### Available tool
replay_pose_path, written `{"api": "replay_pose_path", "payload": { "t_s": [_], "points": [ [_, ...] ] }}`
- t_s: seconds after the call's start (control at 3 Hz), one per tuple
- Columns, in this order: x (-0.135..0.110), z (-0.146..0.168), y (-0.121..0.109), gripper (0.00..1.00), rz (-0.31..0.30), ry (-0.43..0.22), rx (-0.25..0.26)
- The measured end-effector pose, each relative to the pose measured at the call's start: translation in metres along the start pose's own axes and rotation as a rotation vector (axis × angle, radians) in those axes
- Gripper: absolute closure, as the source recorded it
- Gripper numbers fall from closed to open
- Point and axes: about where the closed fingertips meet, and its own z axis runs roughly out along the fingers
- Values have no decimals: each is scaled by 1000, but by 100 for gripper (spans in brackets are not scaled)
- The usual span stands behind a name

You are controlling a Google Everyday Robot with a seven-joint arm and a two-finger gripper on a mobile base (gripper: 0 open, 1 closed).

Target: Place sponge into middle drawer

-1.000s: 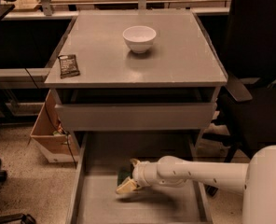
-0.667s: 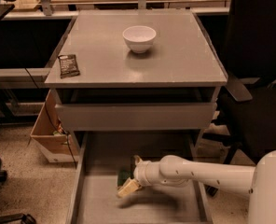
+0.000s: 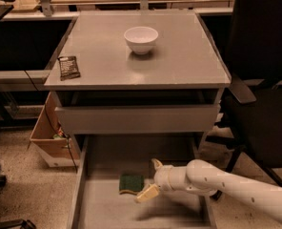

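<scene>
Grey middle drawer stands open below desk. You see sponge flat on its floor, green face up, clear of both side walls. Gripper just right of it, fingers spread wide, gripping nothing.

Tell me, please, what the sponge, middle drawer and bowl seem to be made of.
Sponge: foam, dark green scrub face, yellow edge showing. Middle drawer: probably painted metal, grey, thin walls. Bowl: likely glazed ceramic, white, faint sheen. Gripper, open, sits beside it.
</scene>
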Motion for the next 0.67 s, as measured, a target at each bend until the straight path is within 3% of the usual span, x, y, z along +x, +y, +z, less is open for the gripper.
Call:
{"api": "replay_pose_path", "payload": {
  "t_s": [0.33, 0.67],
  "points": [
    [1, -65, -4, 0, 8, 7, 56],
    [-26, -121, -5, 0, -34, 16, 110]
  ]
}}
